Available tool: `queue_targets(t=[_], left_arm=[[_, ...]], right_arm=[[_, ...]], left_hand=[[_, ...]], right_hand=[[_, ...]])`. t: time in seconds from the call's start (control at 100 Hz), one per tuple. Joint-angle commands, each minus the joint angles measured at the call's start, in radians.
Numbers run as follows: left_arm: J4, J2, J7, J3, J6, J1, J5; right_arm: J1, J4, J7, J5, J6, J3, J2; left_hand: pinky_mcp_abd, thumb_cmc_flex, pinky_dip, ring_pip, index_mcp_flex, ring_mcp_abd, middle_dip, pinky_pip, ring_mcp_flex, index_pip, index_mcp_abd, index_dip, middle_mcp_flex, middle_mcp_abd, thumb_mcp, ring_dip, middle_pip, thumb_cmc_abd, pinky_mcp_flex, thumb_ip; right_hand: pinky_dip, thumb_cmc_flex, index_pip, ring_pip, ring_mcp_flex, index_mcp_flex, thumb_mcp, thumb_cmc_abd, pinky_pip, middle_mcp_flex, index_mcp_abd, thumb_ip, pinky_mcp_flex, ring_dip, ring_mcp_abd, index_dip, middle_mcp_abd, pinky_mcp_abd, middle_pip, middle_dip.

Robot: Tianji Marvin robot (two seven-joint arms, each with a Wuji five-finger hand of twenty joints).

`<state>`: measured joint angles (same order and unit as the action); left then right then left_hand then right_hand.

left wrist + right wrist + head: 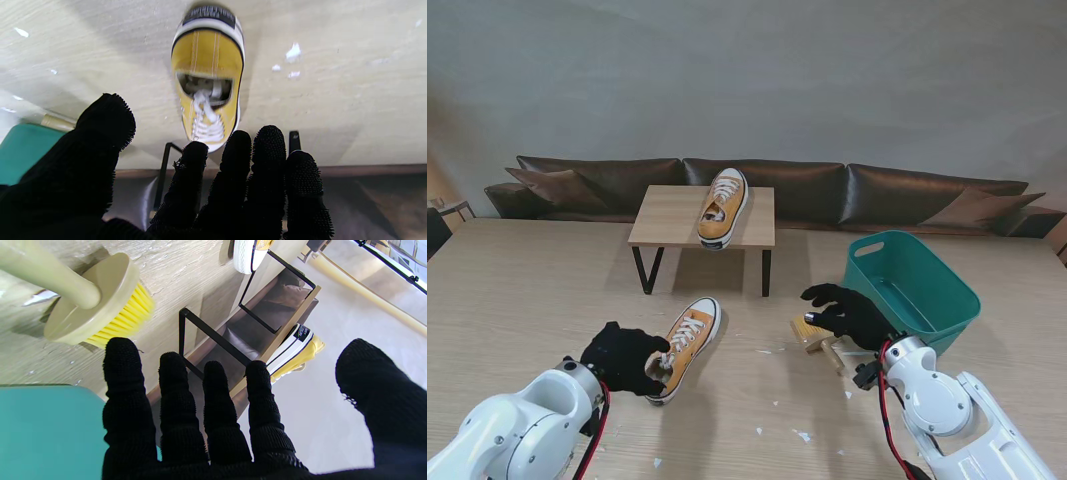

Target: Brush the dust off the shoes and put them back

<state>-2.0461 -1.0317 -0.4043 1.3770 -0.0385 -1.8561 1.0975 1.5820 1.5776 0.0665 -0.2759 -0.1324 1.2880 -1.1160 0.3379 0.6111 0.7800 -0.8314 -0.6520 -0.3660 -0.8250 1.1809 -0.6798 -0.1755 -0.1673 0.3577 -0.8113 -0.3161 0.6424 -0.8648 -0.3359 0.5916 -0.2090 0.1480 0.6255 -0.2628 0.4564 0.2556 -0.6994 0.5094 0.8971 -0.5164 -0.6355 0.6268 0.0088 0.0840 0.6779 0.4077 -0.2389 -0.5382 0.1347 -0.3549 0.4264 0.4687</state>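
Left hand: fingers extended and slightly apart, thumb wide, holding nothing; they sit at the heel of the near yellow shoe, contact not determinable. That shoe lies on the table, toe pointing away beyond the fingertips. Right hand: fingers straight and apart, thumb wide, empty, hovering over the brush, whose yellow bristles show just past the fingertips. Teal basket beside the right hand. Farther off, the second yellow shoe rests on the small rack. White specks scattered across the table.
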Motion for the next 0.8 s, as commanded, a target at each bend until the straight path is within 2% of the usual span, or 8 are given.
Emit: queue_targets(t=[0.0, 0.13, 0.22, 0.34, 0.4, 0.52, 0.65, 0.79], left_arm=[[-0.038, 0.001, -0.025, 0.017, 0.013, 0.036, -0.019], [-0.042, 0.003, -0.026, 0.048, 0.097, 0.113, -0.043], [-0.027, 0.006, -0.033, 0.050, 0.129, 0.184, -0.062], [0.023, 0.008, -0.035, 0.033, 0.149, 0.283, -0.068], [0.046, 0.011, -0.069, 0.017, 0.138, 0.331, -0.080], [0.133, 0.014, -0.071, -0.022, 0.153, 0.433, -0.094], [0.239, 0.015, -0.056, -0.073, 0.178, 0.540, -0.128], [0.340, 0.016, -0.055, -0.135, 0.179, 0.638, -0.163]], right_arm=[[0.002, -0.002, 0.014, -0.001, -0.002, -0.006, -0.002], [-0.001, -0.007, 0.012, -0.002, -0.005, -0.011, -0.003], [-0.004, -0.011, 0.008, -0.001, -0.005, -0.013, -0.004], [-0.007, -0.015, 0.002, -0.002, -0.006, -0.016, -0.006], [-0.009, -0.018, -0.002, -0.002, -0.006, -0.017, -0.006], [-0.013, -0.022, -0.007, -0.001, -0.006, -0.020, -0.008], [-0.018, -0.028, -0.011, 0.000, -0.005, -0.023, -0.009], [-0.025, -0.037, -0.015, 0.003, -0.002, -0.026, -0.011]], left_hand=[[0.023, -0.008, 0.021, 0.013, 0.022, -0.024, 0.008, -0.008, 0.033, 0.017, 0.015, -0.008, 0.003, -0.021, -0.024, 0.000, 0.012, -0.036, 0.020, -0.036], [0.021, -0.003, 0.025, 0.013, 0.031, -0.018, 0.010, -0.004, 0.028, 0.022, 0.015, -0.012, 0.001, -0.019, -0.033, 0.001, 0.016, -0.052, 0.012, -0.040], [0.018, 0.000, 0.027, 0.017, 0.057, -0.017, 0.014, -0.006, 0.033, 0.037, 0.012, -0.019, 0.008, -0.017, -0.038, 0.003, 0.022, -0.061, 0.015, -0.042], [0.013, 0.003, 0.033, 0.020, 0.097, -0.016, 0.021, -0.001, 0.034, 0.066, 0.018, -0.041, 0.017, -0.016, -0.044, 0.005, 0.033, -0.070, 0.013, -0.045], [0.004, 0.005, 0.033, 0.031, 0.134, -0.022, 0.030, -0.011, 0.061, 0.087, 0.025, -0.059, 0.047, -0.023, -0.051, 0.007, 0.049, -0.082, 0.034, -0.047], [0.002, 0.012, 0.039, 0.029, 0.193, -0.023, 0.034, -0.009, 0.065, 0.121, 0.040, -0.086, 0.063, -0.026, -0.053, 0.003, 0.058, -0.084, 0.039, -0.050], [-0.009, 0.021, 0.051, 0.024, 0.254, -0.015, 0.040, -0.007, 0.073, 0.170, 0.049, -0.165, 0.090, -0.026, -0.026, -0.003, 0.069, -0.073, 0.044, -0.054], [-0.016, 0.027, 0.051, 0.027, 0.310, -0.012, 0.046, -0.012, 0.088, 0.186, 0.052, -0.192, 0.125, -0.029, -0.014, -0.003, 0.083, -0.075, 0.054, -0.052]], right_hand=[[0.031, -0.010, 0.009, -0.003, -0.027, -0.021, -0.013, 0.037, 0.021, 0.025, 0.001, -0.021, -0.397, 0.004, 0.000, 0.008, 0.008, 0.006, -0.001, -0.009], [0.031, -0.010, 0.009, -0.003, -0.026, -0.021, -0.014, 0.038, 0.022, 0.028, 0.000, -0.021, -0.397, 0.004, -0.002, 0.008, 0.008, 0.006, 0.000, -0.009], [0.031, -0.010, 0.009, -0.003, -0.027, -0.022, -0.014, 0.039, 0.022, 0.029, 0.000, -0.021, -0.397, 0.004, -0.001, 0.009, 0.009, 0.006, 0.000, -0.009], [0.032, -0.010, 0.009, -0.003, -0.028, -0.022, -0.013, 0.038, 0.022, 0.030, 0.001, -0.021, -0.397, 0.004, -0.003, 0.009, 0.009, 0.006, -0.001, -0.009], [0.032, -0.011, 0.009, -0.002, -0.029, -0.023, -0.013, 0.037, 0.022, 0.031, 0.000, -0.021, -0.396, 0.004, -0.003, 0.009, 0.009, 0.006, -0.001, -0.009], [0.032, -0.010, 0.009, -0.002, -0.029, -0.023, -0.013, 0.038, 0.022, 0.031, 0.000, -0.021, -0.395, 0.004, -0.002, 0.009, 0.009, 0.005, -0.001, -0.009], [0.033, -0.009, 0.009, -0.002, -0.030, -0.024, -0.013, 0.039, 0.022, 0.033, 0.000, -0.021, -0.395, 0.004, -0.002, 0.009, 0.009, 0.005, -0.001, -0.009], [0.033, -0.010, 0.009, -0.002, -0.031, -0.024, -0.013, 0.039, 0.023, 0.035, -0.001, -0.021, -0.396, 0.004, -0.002, 0.010, 0.009, 0.004, -0.001, -0.009]])
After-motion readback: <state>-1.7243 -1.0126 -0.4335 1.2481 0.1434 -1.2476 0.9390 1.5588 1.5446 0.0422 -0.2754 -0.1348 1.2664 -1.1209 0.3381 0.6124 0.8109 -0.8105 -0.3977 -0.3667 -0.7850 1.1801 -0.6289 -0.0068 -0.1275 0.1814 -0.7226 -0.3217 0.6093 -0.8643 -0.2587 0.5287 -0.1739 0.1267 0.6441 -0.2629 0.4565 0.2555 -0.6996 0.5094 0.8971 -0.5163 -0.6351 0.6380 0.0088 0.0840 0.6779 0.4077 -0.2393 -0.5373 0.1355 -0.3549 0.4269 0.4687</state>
